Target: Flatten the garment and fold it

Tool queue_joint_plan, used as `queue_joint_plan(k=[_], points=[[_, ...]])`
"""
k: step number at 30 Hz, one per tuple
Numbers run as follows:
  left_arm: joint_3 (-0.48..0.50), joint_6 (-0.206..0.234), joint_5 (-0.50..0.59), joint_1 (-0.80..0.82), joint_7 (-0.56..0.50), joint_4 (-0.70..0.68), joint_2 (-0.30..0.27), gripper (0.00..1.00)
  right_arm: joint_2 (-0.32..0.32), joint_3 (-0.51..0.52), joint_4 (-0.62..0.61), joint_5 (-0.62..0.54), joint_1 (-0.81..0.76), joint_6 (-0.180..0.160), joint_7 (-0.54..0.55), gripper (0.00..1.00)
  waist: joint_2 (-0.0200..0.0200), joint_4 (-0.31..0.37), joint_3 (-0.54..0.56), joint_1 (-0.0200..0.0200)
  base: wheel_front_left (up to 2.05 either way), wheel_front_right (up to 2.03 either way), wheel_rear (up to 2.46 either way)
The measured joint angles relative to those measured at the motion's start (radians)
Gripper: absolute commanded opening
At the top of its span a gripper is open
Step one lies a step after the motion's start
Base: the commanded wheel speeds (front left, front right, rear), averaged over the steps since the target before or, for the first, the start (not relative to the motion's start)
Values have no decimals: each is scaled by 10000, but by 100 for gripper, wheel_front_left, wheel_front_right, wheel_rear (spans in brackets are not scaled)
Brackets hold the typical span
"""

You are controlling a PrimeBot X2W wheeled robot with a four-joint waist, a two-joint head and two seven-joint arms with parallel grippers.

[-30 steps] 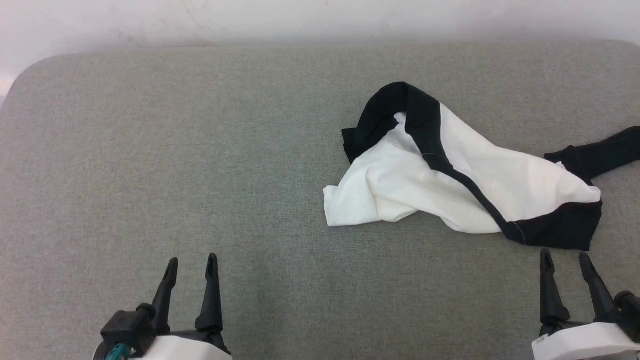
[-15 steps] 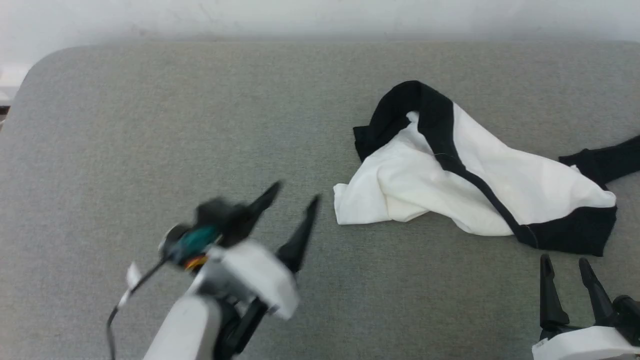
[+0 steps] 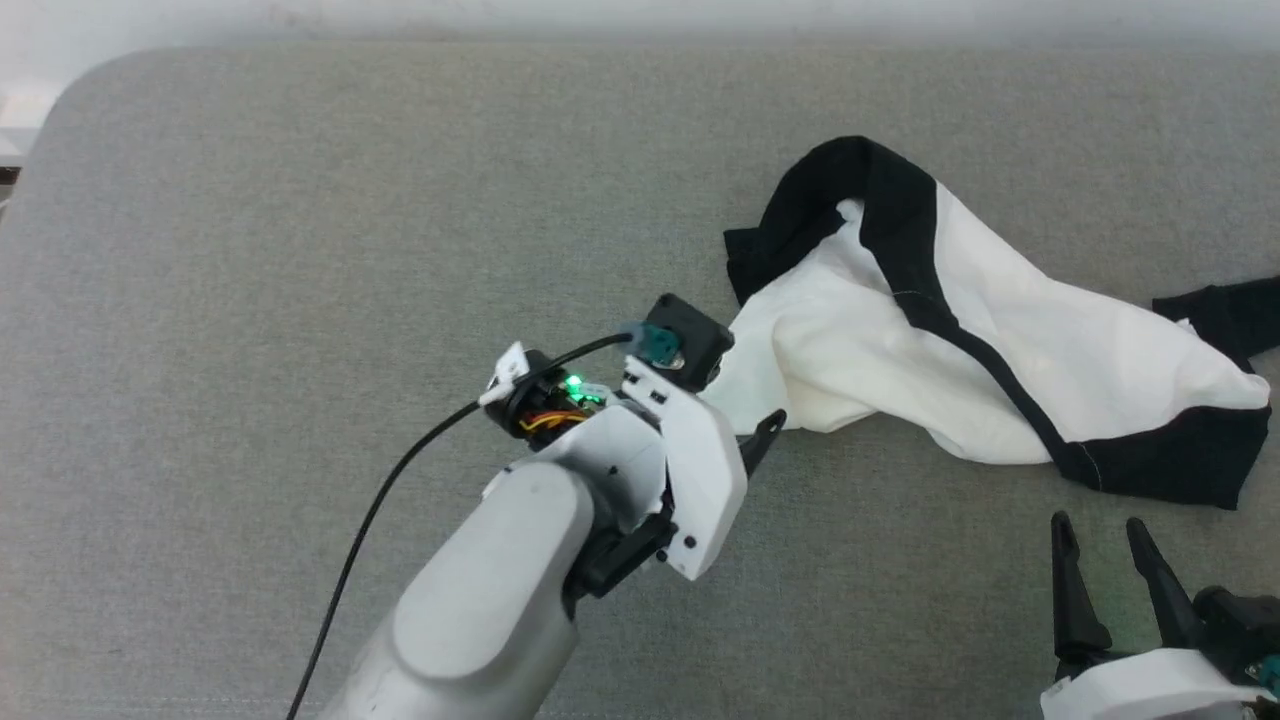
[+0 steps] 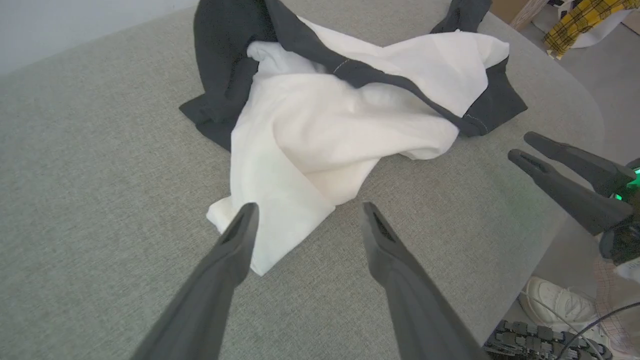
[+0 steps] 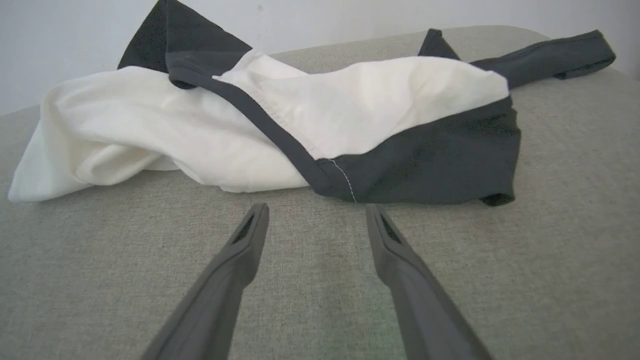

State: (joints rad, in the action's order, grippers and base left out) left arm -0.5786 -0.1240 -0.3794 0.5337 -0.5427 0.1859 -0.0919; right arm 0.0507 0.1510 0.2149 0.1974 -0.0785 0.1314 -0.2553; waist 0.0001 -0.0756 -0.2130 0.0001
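Both grippers are empty at this entry, and the garment is not yet flattened.

Left wrist view: left gripper (image 4: 310, 207) released, fingers spread wide, nothing between them. The garment (image 4: 325, 125) lies crumpled on the grey table (image 4: 100, 200), directly ahead of this gripper. Its loose white corner reaches back under the tip of one finger and partway into the gap between the two. Contact with the cloth: cannot tell. Black fabric sits at the far side of the heap, beyond the white.

Right wrist view: right gripper (image 5: 316, 207) also released and empty, low over the table. A black panel with a stitched seam lies just ahead of its fingertips, apart from them. White body cloth lies ahead and to one side, and a long black sleeve trails off beyond.

Head view: left gripper sits at the white corner. Right gripper hangs near the black edge, short of it. The heap is twisted, with layers overlapping.

Judgement: the step in hand is the first pinch on the white corner. To do it well, come down until one finger slides along the table under the edge. Close right at the corner, not on a bunched fold. Then let the right gripper take the black edge and draw the two apart, low and slow. Risk: extra layers caught in the pinch would keep the twist in.
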Motion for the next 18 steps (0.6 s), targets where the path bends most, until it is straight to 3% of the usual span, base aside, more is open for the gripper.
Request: queue_joint_plan(k=[6, 17, 18], points=[[-272, 29, 117, 753, 272, 1492, 205, 100, -2, -128, 50, 0, 221, 0, 6, 100, 0, 255, -252, 0, 0, 0, 0], [-424, 341, 339, 1296, 1703, 4219, 314, 100, 4, -251, 77, 21, 381, 0, 8, 100, -1, 1048, -596, -1, 0, 0, 0], [-412, 374, 336, 1310, 1841, 4422, 330, 81, 2, -268, 82, 27, 382, 0, 8, 100, 0, 1113, -617, -2, 0, 0, 0]])
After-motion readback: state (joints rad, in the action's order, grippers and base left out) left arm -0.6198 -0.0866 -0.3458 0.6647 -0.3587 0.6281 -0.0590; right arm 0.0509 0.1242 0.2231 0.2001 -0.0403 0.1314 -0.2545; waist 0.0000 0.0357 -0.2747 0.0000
